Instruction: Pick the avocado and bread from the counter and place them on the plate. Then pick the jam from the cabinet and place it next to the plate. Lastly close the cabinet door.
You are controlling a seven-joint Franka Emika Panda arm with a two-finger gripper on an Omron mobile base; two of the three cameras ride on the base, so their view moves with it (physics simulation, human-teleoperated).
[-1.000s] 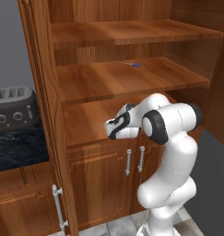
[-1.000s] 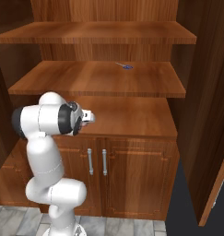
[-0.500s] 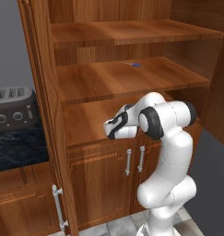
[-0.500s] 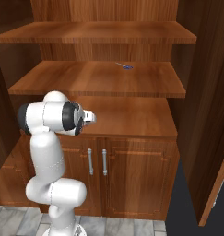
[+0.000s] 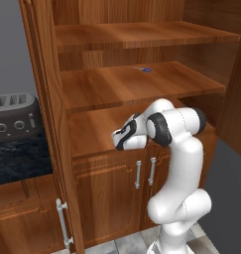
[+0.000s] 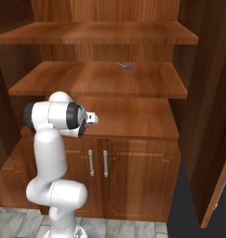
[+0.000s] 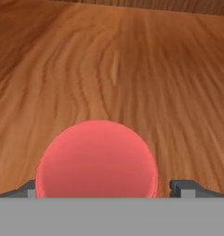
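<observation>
The jam (image 7: 97, 159) appears in the hand view as a round red top standing on a wooden shelf. It sits between my gripper's (image 7: 106, 190) two fingertips, which stand wide apart on either side of it, so the gripper is open. In the base views my hand (image 5: 124, 139) (image 6: 92, 118) reaches over the lowest open shelf of the cabinet (image 5: 142, 84) (image 6: 100, 81) and hides the jam. The tall cabinet door (image 5: 47, 124) stands open at the left, with its silver bar handle low down. The avocado, bread and plate are out of view.
A grey toaster (image 5: 15, 116) stands on the black counter (image 5: 18, 161) left of the cabinet. A small blue thing (image 5: 145, 70) (image 6: 128, 68) lies on the middle shelf. Two small lower doors (image 5: 142, 173) are shut below my hand. A wooden panel (image 6: 219, 186) stands at the right.
The arm's elbow has shifted slightly; the hand has stayed almost in place over the lowest shelf, and the gripper has stayed open.
</observation>
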